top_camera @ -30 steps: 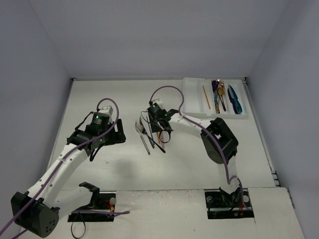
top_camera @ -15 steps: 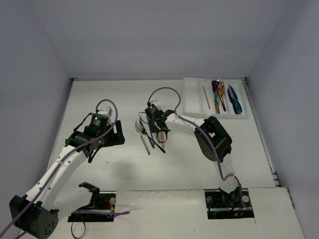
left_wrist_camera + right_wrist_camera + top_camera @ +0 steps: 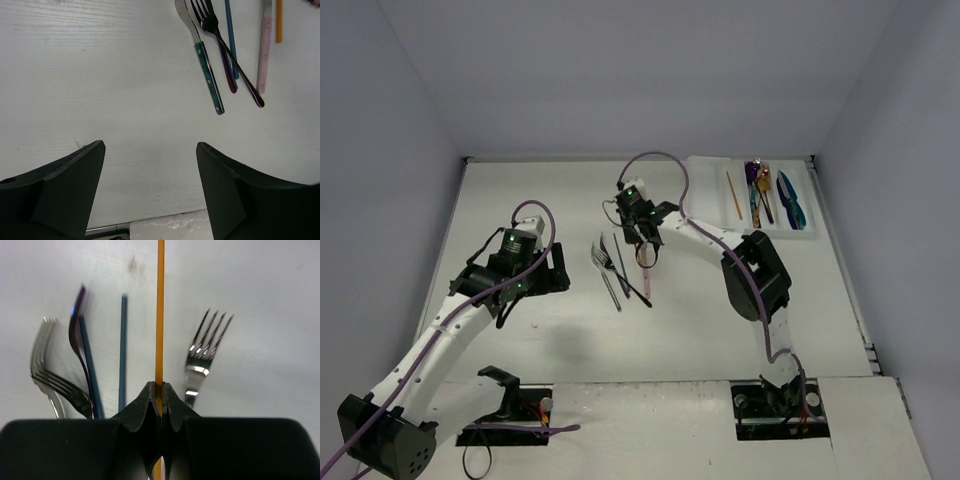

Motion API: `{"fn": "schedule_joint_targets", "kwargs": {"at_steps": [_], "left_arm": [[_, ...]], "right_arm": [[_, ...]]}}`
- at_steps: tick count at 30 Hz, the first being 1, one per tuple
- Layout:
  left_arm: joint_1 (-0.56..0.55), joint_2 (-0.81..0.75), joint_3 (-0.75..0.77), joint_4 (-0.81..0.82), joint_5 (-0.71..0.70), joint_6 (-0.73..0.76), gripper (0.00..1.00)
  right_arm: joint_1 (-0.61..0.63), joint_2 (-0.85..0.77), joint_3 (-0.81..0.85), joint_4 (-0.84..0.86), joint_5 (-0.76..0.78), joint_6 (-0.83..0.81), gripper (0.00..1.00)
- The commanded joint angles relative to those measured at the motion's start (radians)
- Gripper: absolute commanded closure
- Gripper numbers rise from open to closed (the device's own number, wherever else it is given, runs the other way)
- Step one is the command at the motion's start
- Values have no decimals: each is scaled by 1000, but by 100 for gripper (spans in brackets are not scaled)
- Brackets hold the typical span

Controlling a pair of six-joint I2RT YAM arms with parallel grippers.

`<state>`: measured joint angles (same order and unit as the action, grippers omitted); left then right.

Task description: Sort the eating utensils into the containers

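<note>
My right gripper (image 3: 158, 387) is shut on a thin orange-gold stick (image 3: 160, 315) and holds it above the table; in the top view it (image 3: 638, 218) hovers just beyond the loose utensil cluster (image 3: 615, 265). Below it lie a silver fork (image 3: 202, 360), a blue stick (image 3: 123, 355), a purple spoon (image 3: 80, 340) and another fork (image 3: 47, 365). My left gripper (image 3: 150, 150) is open and empty, left of the cluster (image 3: 558, 272). It sees a teal-handled fork (image 3: 207, 75) and a pink handle (image 3: 263, 55). The white tray (image 3: 705, 200) sits at the far right.
The tray holds a copper stick (image 3: 730, 193), purple and gold spoons (image 3: 757, 185) and blue-teal pieces (image 3: 788, 200) in separate compartments. Grey walls enclose the table on three sides. The arm bases stand at the near edge.
My right gripper has risen from the utensil cluster and moved toward the far side, with the orange-gold stick in it. The left arm has barely moved.
</note>
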<state>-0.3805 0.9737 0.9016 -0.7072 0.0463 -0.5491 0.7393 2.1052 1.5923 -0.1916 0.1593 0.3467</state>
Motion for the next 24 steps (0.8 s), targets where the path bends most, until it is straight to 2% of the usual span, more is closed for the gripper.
{"fn": "schedule_joint_targets", "kwargs": {"at_steps": [1,6,11,15,21,24], "left_arm": [[-6,-23,36,7,-18,15,28],[-6,-30,30,8,-19,14,29],[-6,-36,28,6,-14,14,28],[-6,-37,28,5,-10,11,29],[-6,-35,33,-3,-9,4,28],[-6,-32,36,-3,-8,2,29]], "right_arm": [[-146,-183,116,6,37,-101,100],[-339,-221,104,7,-3,-199,100],[-520,-124,164,11,-41,-336,100],[-601,-14,262,9,-100,-381,100],[-648,153,378,7,-145,-375,100],[-656,180,388,7,-142,-360,94]]}}
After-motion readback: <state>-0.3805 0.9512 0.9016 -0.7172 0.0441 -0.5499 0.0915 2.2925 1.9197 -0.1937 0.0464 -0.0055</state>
